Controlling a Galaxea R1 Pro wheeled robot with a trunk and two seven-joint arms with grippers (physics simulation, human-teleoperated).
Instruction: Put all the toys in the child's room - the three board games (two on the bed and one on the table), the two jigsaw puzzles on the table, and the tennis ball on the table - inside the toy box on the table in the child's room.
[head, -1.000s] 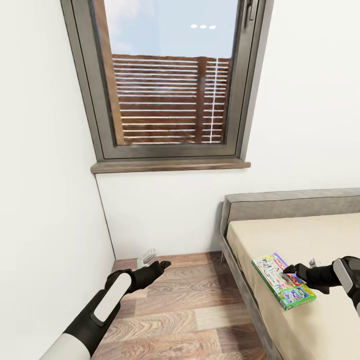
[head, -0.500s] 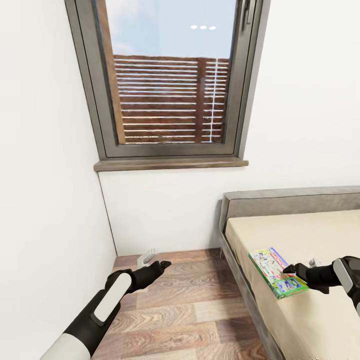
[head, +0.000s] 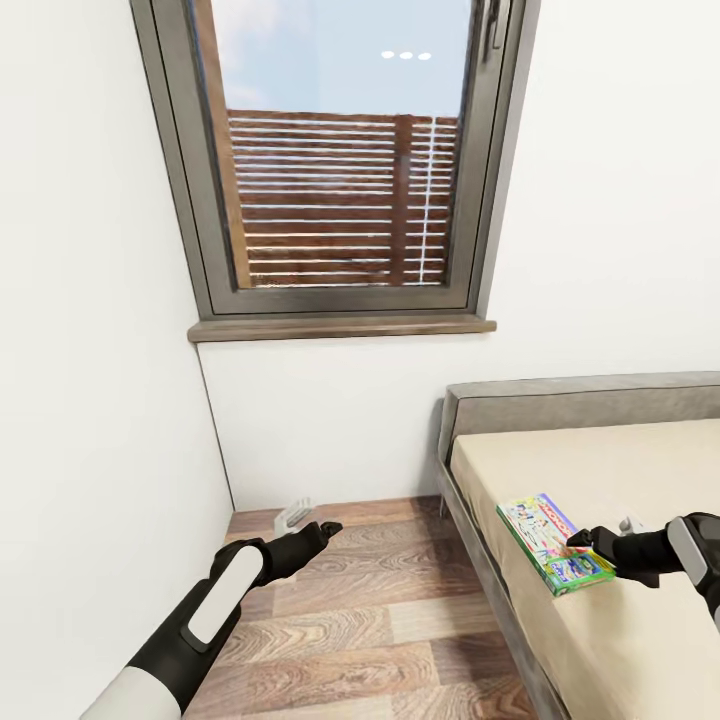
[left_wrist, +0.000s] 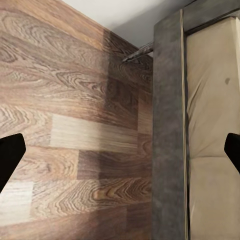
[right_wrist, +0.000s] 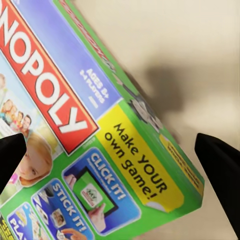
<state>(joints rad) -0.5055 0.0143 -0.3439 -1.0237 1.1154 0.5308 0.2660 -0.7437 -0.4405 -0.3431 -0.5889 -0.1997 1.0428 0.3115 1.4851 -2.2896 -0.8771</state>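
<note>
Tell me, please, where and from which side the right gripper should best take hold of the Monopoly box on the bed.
Probably by its near short edge: the Monopoly box lies flat on the bed, thin, that end facing the right gripper. In the right wrist view the open fingers straddle its corner; come in low along the mattress, pinching top and underside.

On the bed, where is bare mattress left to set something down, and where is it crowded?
Bare mattress runs from the headboard down to the Monopoly box. It is crowded at the box, where the open right end effector hovers. The wood floor beside the bed frame is open.
</note>
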